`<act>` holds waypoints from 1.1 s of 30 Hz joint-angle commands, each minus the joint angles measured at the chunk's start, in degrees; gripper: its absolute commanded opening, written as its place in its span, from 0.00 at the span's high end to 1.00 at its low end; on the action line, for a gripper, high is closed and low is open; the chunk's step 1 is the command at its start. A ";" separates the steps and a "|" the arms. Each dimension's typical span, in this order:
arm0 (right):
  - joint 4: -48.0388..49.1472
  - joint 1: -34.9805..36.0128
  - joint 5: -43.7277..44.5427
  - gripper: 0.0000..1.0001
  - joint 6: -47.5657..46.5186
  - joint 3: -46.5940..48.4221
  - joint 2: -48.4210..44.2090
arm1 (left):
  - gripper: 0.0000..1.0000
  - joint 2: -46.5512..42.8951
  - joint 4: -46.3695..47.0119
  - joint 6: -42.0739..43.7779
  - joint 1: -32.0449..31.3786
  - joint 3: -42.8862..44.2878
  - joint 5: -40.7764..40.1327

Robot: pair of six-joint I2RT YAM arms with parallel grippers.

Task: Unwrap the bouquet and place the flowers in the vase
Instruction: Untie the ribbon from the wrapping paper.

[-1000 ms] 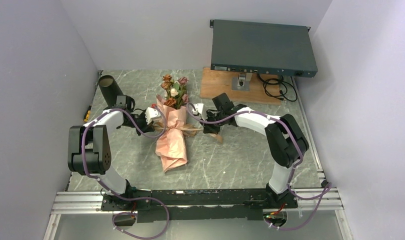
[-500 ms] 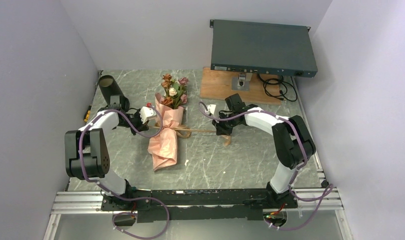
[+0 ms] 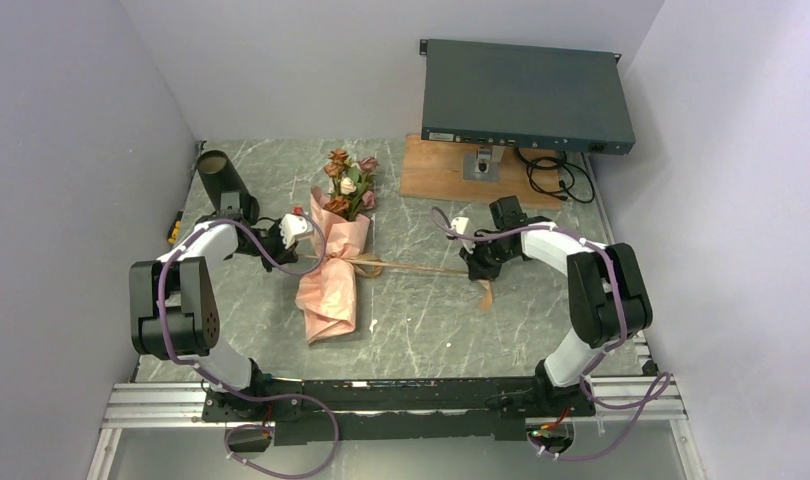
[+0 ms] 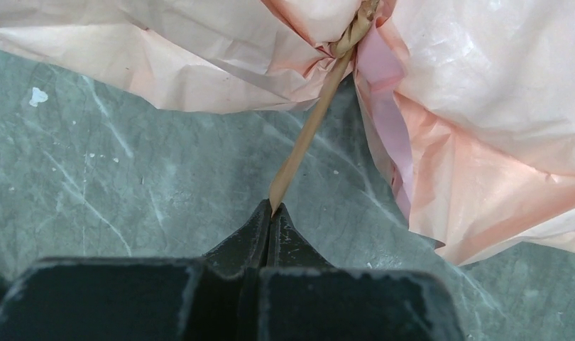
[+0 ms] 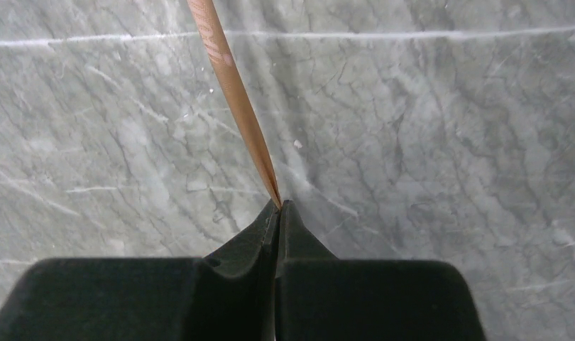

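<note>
Pink-wrapped bouquet lies flat, ribbon taut; black vase seemingly upright.

This was a robotics lab test cell rather than a lived-in room. Plain pale partition walls boxed in a grey marble-patterned tabletop on three sides. Two small white-and-black robot arms, the left arm and the right arm, were bolted to an aluminium rail at the near edge, with purple cables trailing from them. At the back, a dark grey rack-mount electronics box stood over a wooden board, beside coiled black leads.
</note>
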 commanded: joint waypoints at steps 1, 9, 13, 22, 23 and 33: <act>-6.19 -4.14 7.83 1.00 -4.81 -2.30 -2.34 | 1.00 -1.41 1.56 2.01 2.48 -0.05 -5.87; -6.88 -8.55 9.12 1.00 -7.18 -3.34 -2.22 | 1.00 -1.21 2.31 1.33 1.86 0.34 -5.01; -7.38 -10.36 9.65 1.00 -8.35 -3.59 -2.59 | 1.00 -1.40 2.82 -0.03 0.22 0.70 -4.86; -6.87 -13.89 11.40 1.00 -10.94 -4.79 -1.83 | 1.00 0.10 2.48 1.18 1.34 0.63 -7.11; -6.91 -13.99 11.45 1.00 -11.24 -4.94 -1.73 | 1.00 0.18 2.47 1.81 1.82 0.55 -7.26; -7.33 -17.93 11.46 1.00 -13.27 -4.87 -1.00 | 1.00 2.47 1.89 4.39 4.16 2.88 -8.46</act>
